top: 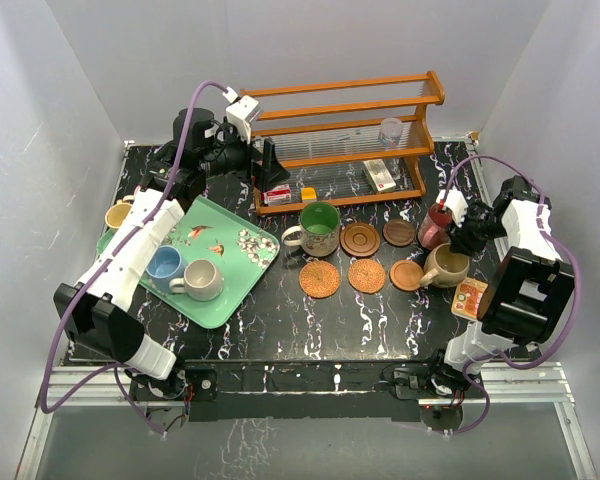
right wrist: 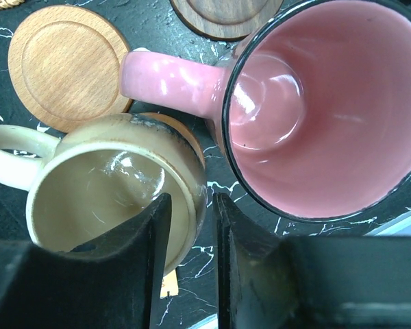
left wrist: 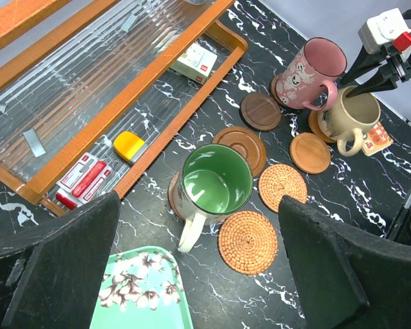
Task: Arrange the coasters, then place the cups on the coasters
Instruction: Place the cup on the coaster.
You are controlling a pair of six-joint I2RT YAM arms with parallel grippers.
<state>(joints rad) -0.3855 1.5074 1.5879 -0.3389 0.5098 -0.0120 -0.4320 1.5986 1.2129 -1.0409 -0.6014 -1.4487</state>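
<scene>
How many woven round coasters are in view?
2. One woven orange coaster lies on the near side of the green ceramic mug; the other right of it. More may be hidden.

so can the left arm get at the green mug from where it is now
Probably yes: the left gripper hangs open, well above the green mug, nothing between them. The wooden rack behind and woven coasters beside it leave the drop clear.

I see a shiny, smooth pink mug and a glossy cream mug. The flat coaster is smooth, matt wood. The woven coaster looks rough. The table is black and shiny like stone. The rack is wood.
</scene>
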